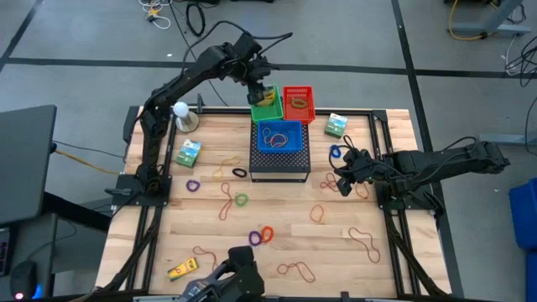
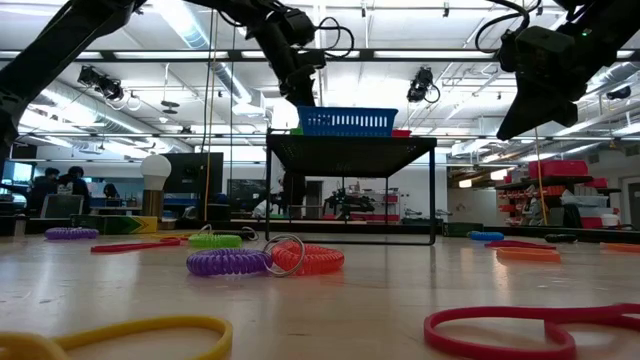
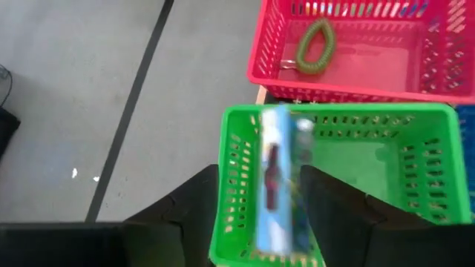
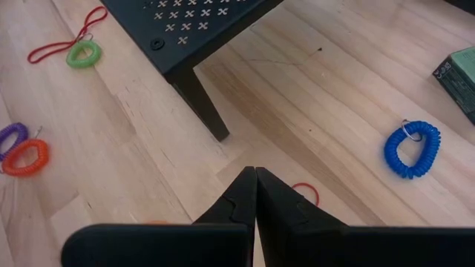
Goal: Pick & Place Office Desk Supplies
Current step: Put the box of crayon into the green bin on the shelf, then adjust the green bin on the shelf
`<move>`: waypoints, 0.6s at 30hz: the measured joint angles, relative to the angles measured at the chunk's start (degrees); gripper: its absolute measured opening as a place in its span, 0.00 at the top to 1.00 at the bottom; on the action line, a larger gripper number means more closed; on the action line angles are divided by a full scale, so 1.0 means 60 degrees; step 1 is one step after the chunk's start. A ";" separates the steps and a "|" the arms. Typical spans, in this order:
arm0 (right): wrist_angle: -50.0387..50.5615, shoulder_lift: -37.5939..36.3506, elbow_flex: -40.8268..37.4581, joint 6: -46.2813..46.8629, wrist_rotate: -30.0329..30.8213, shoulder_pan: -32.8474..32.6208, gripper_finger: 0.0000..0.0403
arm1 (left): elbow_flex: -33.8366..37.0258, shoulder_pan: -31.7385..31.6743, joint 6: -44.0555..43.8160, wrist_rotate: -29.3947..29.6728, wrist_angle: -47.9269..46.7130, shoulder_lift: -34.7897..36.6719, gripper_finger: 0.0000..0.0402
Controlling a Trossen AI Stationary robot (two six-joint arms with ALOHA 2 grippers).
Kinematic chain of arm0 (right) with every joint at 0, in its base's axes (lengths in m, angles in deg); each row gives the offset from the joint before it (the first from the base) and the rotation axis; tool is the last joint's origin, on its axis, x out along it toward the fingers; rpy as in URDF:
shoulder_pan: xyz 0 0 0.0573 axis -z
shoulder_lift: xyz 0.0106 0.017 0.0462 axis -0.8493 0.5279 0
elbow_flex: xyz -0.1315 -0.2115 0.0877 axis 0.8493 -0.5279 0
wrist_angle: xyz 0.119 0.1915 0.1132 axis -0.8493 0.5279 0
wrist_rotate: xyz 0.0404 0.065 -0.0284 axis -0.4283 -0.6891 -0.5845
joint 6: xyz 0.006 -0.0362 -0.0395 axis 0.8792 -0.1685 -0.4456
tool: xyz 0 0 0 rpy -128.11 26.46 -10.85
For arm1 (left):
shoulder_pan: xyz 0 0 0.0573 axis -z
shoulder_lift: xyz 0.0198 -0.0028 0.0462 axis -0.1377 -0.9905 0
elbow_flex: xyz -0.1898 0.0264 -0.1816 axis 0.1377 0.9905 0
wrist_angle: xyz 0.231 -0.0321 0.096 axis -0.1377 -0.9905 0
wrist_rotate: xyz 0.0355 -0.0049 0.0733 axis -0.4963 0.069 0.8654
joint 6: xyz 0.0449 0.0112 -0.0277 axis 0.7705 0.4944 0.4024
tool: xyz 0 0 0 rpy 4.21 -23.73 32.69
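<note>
Left hand [image 3: 260, 200] hangs above the green basket [image 3: 371, 141] at the desk's far edge, fingers apart, a small printed box [image 3: 278, 178] blurred between them. Right hand [image 4: 255, 194], fingers together, hovers over bare desk [image 4: 148, 141] near a blue ring [image 4: 412, 148].

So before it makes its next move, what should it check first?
1. Left jaws open above the green basket: ok.
2. Small box let go and settled inside that basket: cannot tell, it is blurred.
3. Right jaws shut and empty over the table: ok.
4. Blue coil ring lying free on the table near the right jaws: ok.
5. Red basket holds a green coil ring: ok.
</note>
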 joint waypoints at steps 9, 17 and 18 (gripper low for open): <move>-0.0012 0.0000 0.0000 -0.0027 0.0004 0.0000 0.98 | 0.0000 -0.0133 -0.0503 -0.0111 -0.0217 0.0818 0.55; -0.0522 -0.0003 0.0000 -0.0035 -0.0289 0.0599 0.98 | -0.0003 -0.0178 -0.1141 -0.4538 -0.1005 0.1196 0.86; -0.0561 -0.0003 0.0012 -0.0047 -0.0452 0.0789 0.98 | -0.0003 -0.0086 -0.1140 -0.4654 -0.1127 0.1196 0.90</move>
